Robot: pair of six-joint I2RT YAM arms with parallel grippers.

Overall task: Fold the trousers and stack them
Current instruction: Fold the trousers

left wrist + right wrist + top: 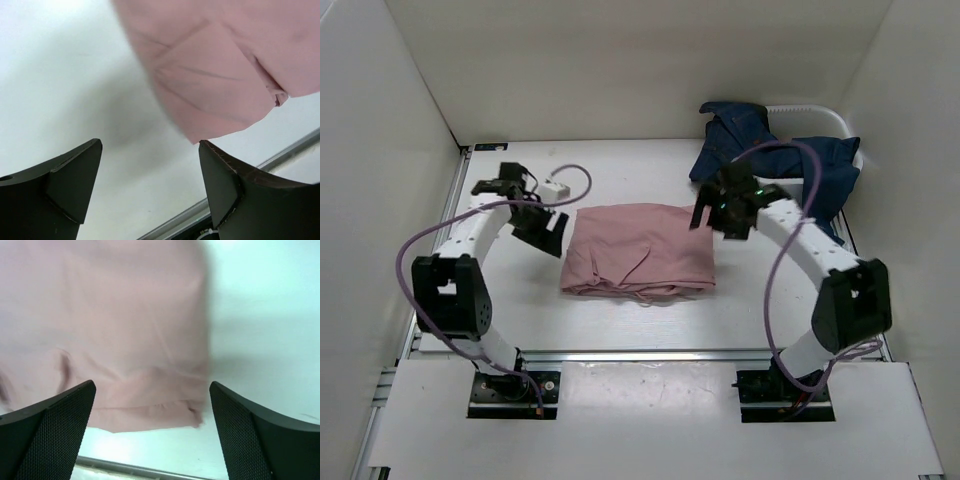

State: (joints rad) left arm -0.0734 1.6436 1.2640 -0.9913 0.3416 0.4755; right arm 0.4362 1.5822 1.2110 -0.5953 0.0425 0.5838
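The dusty-pink trousers (640, 248) lie folded into a rough rectangle in the middle of the white table. They also show in the left wrist view (220, 65) and the right wrist view (105, 325). My left gripper (548, 232) hangs open and empty just left of the fold; its own view (150, 145) shows bare table between the fingers. My right gripper (712, 213) hangs open and empty above the fold's right edge; its own view (152, 387) shows the cloth's near corner below, untouched.
A pile of dark blue denim (775, 160) lies at the back right in and over a white basket (810, 108). A small white box (556, 187) sits on my left wrist. White walls close the sides and back. A metal rail (650, 353) runs along the near edge.
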